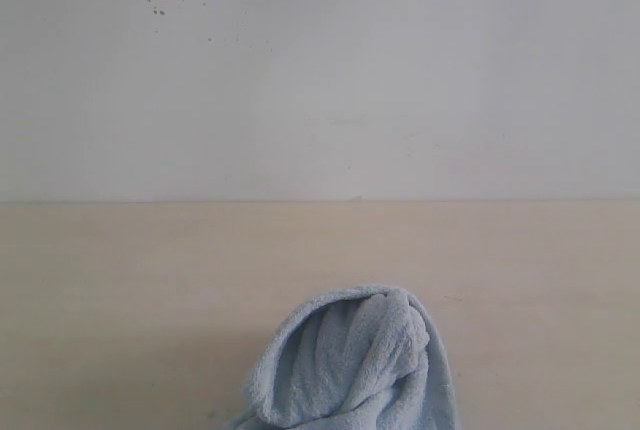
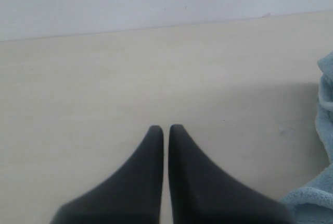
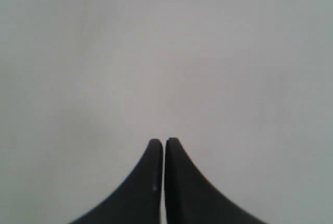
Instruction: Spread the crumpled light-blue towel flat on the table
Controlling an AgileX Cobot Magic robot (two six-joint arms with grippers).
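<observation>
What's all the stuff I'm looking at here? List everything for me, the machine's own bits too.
towel: one, light blue, crumpled in a heap on the table, at the bottom edge of the exterior view.
table: one, pale beige, runs across the scene up to the wall.
wall: one, white, behind the table.
specks: a few, dark, high on the wall.
left jaws: one pair, black, shut, over bare table, apart from the towel.
right jaws: one pair, black, shut, facing a plain pale surface.
</observation>
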